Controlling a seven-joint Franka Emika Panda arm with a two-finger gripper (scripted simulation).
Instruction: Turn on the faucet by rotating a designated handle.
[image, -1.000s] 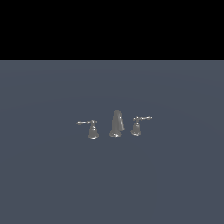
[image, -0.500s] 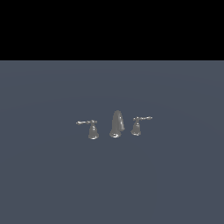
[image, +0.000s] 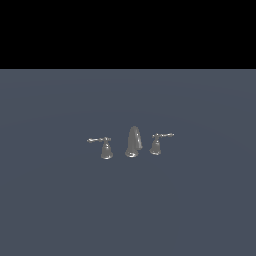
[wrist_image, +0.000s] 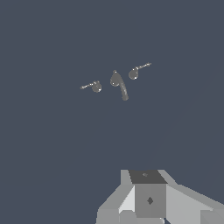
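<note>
Clearly, the handle (image: 104, 146) is set on the dark surface (image: 55, 200) at the exterior view's left end of the faucet (image: 132, 143), its thin lever lying nearly level and pointing away from the spout (image: 133, 141). The twin handle (image: 158, 142) is placed on the spout's other side, its lever slanting upward. In the wrist view the same three pieces are seen: handle (wrist_image: 93, 85), spout (wrist_image: 119, 85), twin (wrist_image: 137, 71).

The likeliest error is judged to be a descent onto the twin, since the two are nearly alike and close together. The thin lever could also be slipped past or pushed from a poor angle, so that nothing is rotated.

The arm is not seen in the exterior view. Only the gripper (wrist_image: 148, 199) body is shown in the wrist view, held well apart from the faucet; whether the fingers are open or closed cannot be told.
</note>
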